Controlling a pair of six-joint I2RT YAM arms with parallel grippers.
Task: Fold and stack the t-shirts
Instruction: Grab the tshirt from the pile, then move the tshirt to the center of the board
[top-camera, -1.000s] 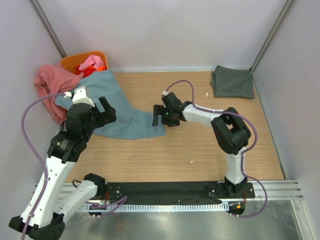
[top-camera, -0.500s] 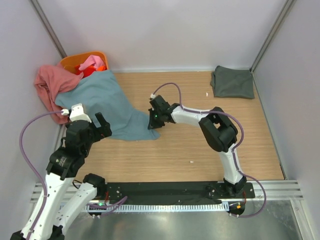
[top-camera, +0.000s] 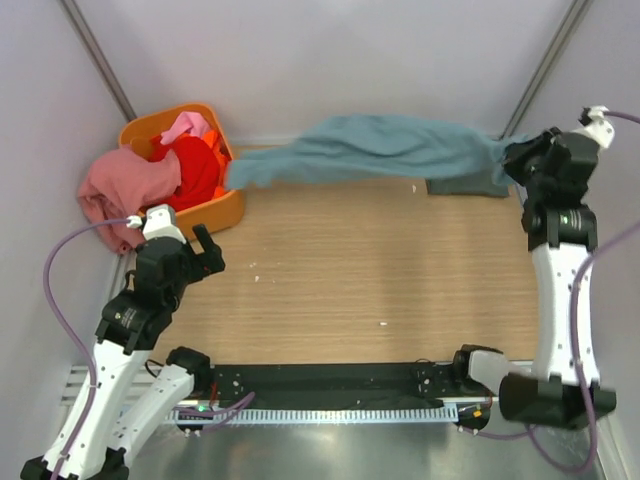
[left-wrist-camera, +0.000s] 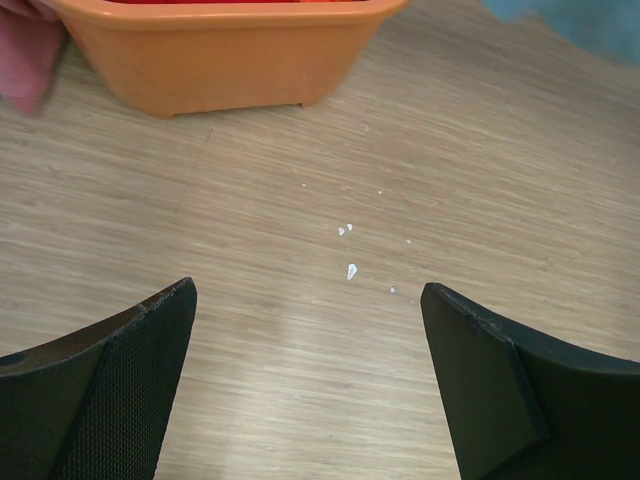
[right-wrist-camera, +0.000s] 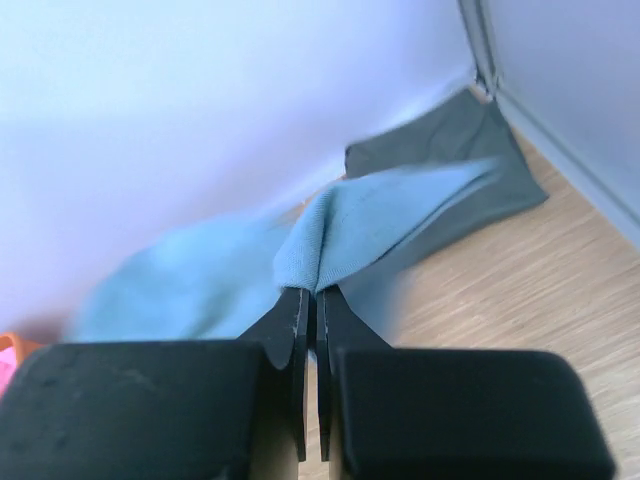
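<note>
Clamped on the blue-teal t-shirt (top-camera: 370, 150), the right claw (right-wrist-camera: 310, 292) is swinging from the middle to the worktop's (top-camera: 350, 280) far right corner, stretching the shirt in the air along the far edge, probably for laying flat, while the left claw (left-wrist-camera: 308, 290) is waiting apart, empty.

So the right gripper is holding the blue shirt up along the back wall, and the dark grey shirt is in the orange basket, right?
Not quite. The dark grey shirt lies on the table in the far right corner, not in the orange basket; the top external view shows it. The right gripper does hold the blue shirt up along the back wall.
</note>
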